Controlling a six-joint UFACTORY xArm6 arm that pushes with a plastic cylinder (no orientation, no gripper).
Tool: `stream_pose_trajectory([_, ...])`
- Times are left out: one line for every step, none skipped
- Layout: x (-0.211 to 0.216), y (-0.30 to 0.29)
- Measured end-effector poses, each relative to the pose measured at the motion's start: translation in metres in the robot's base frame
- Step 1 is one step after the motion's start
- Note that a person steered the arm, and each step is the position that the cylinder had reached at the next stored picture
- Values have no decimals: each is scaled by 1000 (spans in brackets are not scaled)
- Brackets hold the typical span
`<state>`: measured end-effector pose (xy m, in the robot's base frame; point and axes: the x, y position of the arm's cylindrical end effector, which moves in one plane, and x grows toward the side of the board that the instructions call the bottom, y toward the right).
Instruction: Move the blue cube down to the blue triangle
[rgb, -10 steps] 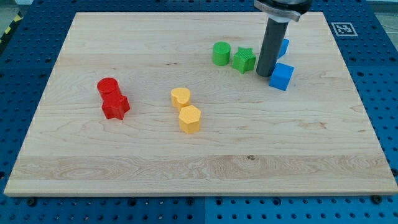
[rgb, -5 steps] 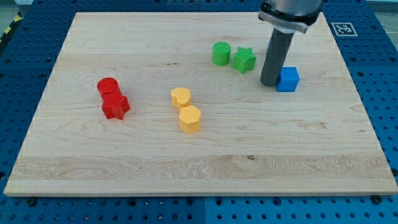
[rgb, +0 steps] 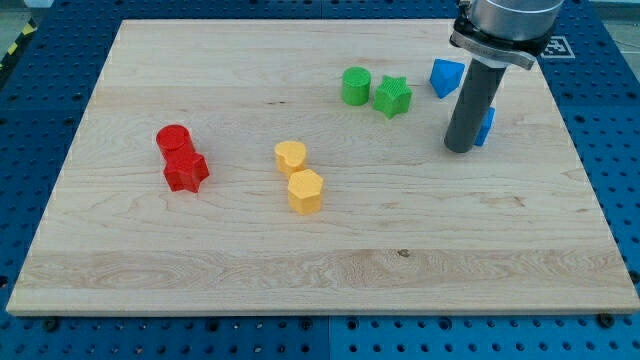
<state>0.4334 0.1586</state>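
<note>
though near board's right edge, my tip (rgb: 459, 149) hiding blue cube (rgb: 487, 125)

A pale wooden board (rgb: 200, 260) fills the frame, resting on a blue perforated table (rgb: 610, 150); a fiducial marker (rgb: 552, 45) sits upper right.

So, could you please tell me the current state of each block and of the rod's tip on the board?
my tip: on the board, in front of the blue cube
blue cube: mostly hidden behind the rod
blue triangle: above the cube, apart from it
green cylinder: beside green star
red cylinder: against second red block
yellow blocks: close together
</note>
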Motion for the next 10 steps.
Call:
stream_pose_trajectory([11,3])
stream_pose_trajectory([20,21])
stream_pose_trajectory([3,43])
stream_pose_trajectory([-3,34])
stream_pose_trajectory([-3,25])
stream_pose_trajectory([-11,17])
stream_pose_trajectory([-32,17])
stream_pose_trajectory([-31,17])
stream_pose_trajectory([-19,6])
stream_pose_trajectory([-26,-10])
